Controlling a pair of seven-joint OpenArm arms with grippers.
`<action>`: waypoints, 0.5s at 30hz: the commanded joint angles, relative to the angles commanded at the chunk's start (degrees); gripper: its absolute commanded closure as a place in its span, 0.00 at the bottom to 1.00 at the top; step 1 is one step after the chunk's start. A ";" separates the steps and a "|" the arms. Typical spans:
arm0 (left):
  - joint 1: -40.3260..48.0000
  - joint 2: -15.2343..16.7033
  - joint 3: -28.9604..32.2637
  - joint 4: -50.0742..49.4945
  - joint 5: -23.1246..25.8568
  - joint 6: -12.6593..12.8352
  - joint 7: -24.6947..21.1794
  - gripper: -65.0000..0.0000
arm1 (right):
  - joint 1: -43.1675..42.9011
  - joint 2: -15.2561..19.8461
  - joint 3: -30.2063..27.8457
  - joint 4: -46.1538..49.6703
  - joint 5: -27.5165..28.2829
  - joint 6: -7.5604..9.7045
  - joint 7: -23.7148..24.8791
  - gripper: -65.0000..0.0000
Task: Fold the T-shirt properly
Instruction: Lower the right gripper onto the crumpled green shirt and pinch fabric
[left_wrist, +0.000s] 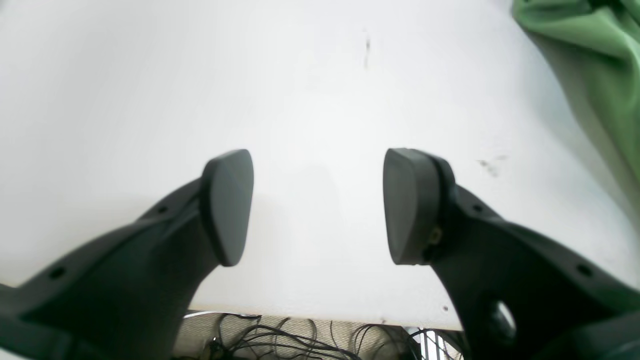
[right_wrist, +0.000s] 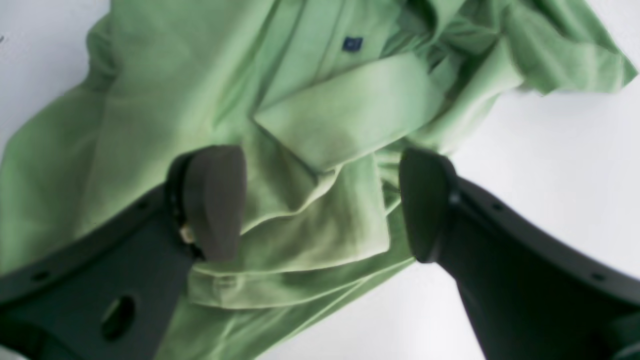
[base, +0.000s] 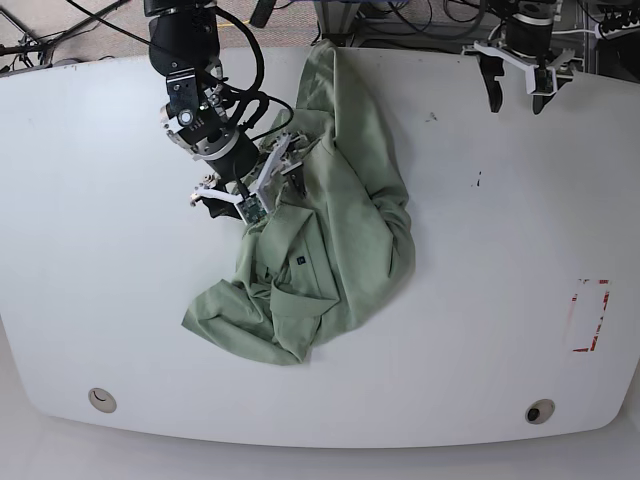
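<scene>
The pale green T-shirt (base: 335, 230) lies crumpled in the middle of the white table (base: 100, 270), with its small dark label (base: 299, 259) facing up. My right gripper (base: 250, 180) is open just above the shirt's upper left part. In the right wrist view the open right gripper (right_wrist: 320, 205) straddles a folded flap of the shirt (right_wrist: 345, 115), with the label (right_wrist: 352, 44) beyond it; it holds nothing. My left gripper (base: 515, 98) is open and empty near the table's far right edge. In the left wrist view the left gripper (left_wrist: 317, 205) is over bare table, with the shirt (left_wrist: 595, 65) at the top right.
A red-outlined rectangle (base: 590, 315) is marked on the table at the right. Two round holes (base: 100, 400) (base: 540, 411) sit near the front edge. Cables (left_wrist: 280, 340) hang beyond the table edge under the left gripper. Small dark marks (base: 478, 182) dot the tabletop.
</scene>
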 joint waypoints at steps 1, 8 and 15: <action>-0.53 0.00 0.00 -0.09 0.09 0.00 0.00 0.42 | 0.00 -0.09 0.00 -0.35 0.00 0.00 0.09 0.30; -3.60 -0.18 0.00 -0.09 0.09 0.00 4.92 0.42 | -0.18 -4.31 -0.09 -2.55 0.09 0.62 0.09 0.30; -3.52 -0.18 0.00 0.00 0.09 0.00 5.19 0.42 | 0.09 -6.42 0.00 -5.27 0.09 0.53 0.18 0.30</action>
